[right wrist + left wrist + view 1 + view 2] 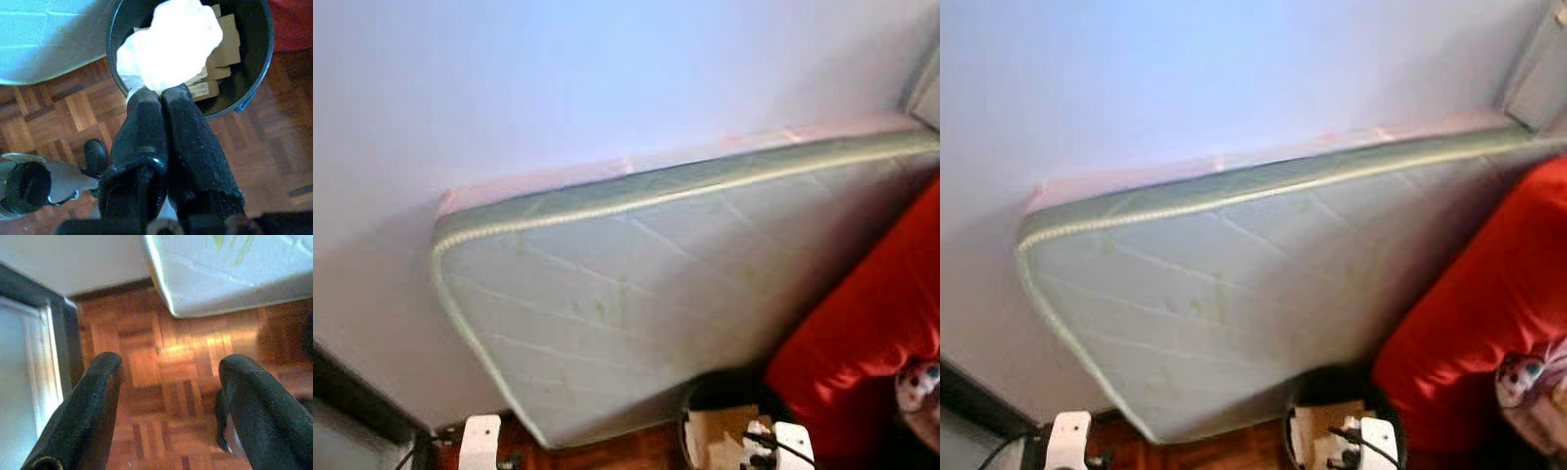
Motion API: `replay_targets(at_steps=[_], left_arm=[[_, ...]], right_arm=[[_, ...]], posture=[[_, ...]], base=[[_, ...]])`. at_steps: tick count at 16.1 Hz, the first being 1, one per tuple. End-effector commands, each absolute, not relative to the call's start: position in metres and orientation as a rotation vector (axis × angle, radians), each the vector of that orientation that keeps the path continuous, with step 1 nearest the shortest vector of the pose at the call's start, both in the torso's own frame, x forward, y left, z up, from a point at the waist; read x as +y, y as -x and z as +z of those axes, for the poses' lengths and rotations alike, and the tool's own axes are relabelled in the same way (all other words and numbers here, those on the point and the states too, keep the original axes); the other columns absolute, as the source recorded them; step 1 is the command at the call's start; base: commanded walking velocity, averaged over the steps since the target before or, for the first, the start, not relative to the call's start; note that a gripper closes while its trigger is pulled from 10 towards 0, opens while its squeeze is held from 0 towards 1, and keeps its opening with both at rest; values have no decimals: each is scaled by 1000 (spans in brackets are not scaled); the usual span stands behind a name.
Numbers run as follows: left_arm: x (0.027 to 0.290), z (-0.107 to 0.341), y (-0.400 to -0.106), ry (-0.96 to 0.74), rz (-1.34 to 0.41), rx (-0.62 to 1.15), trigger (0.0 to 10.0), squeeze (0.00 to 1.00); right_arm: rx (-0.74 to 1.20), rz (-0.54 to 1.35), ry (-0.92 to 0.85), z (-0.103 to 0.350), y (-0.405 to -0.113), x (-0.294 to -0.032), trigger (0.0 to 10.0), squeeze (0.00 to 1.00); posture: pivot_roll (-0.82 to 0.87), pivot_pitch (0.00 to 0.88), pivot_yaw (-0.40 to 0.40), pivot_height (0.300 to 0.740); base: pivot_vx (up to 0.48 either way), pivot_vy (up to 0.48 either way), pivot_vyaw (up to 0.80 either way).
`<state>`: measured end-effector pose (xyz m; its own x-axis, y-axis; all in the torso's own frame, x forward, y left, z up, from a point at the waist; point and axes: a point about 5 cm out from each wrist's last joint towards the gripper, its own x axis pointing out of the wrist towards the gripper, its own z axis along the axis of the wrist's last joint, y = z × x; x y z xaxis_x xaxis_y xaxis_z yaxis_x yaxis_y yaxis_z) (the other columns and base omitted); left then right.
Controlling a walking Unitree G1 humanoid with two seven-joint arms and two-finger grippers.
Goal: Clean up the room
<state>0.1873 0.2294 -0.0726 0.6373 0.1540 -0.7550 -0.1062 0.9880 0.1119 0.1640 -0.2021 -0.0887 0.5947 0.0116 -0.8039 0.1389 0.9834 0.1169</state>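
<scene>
My right gripper is shut on a crumpled white paper wad and holds it over the mouth of a black round bin. Cardboard scraps lie inside the bin. In the eye views the same bin stands on the floor at the foot of the mattress, below me. My left gripper is open with nothing between its fingers, hanging above the wooden parquet floor.
A pale green quilted mattress leans on its edge against the white wall. A red cushion or beanbag lies to the right, with a small patterned toy on it. A dark-framed panel stands at the left.
</scene>
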Motion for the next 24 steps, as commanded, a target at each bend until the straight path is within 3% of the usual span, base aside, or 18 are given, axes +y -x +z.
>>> replay_targets(at_steps=[1, 14, 16, 17, 18, 21, 22, 24], left_arm=[[224, -73, -189, -47, 143, 862, 10000, 0], [220, -68, -193, 14, 160, 740, 10000, 0], [221, -57, -207, 25, 187, 633, 10000, 0], [223, -28, -241, -19, 182, 461, 10000, 0], [220, -14, -252, -19, 179, 370, 10000, 0], [231, -14, -244, 6, 197, 318, 10000, 0], [233, -14, -241, 15, 194, 306, 10000, 0], [234, -13, -238, 27, 186, 294, 10000, 0]], right_arm=[[933, -106, -180, -89, -160, -211, 10000, 0], [854, -207, -209, -85, -161, -219, 10000, 0], [815, -212, -217, -83, -163, -220, 10000, 0], [800, -206, -217, -82, -163, -221, 10000, 0], [790, -202, -211, -81, -164, -222, 10000, 0], [755, -209, -212, -80, -164, -224, 10000, 0], [608, -166, -194, -65, -189, -214, 10000, 0], [484, -145, -174, -52, -204, -208, 10000, 0]], posture=[[29, 0, 9, 713], [30, 0, -10, 713], [30, 0, -15, 713], [34, 0, -20, 713], [37, 0, -22, 713], [32, 0, -23, 713], [25, 0, -18, 713], [23, 0, -16, 713]], base=[[0, 0, 0], [0, 0, 0], [0, 0, 0], [0, 0, 0], [0, 0, 0], [0, 0, 0], [0, 0, 0], [0, 0, 0]])
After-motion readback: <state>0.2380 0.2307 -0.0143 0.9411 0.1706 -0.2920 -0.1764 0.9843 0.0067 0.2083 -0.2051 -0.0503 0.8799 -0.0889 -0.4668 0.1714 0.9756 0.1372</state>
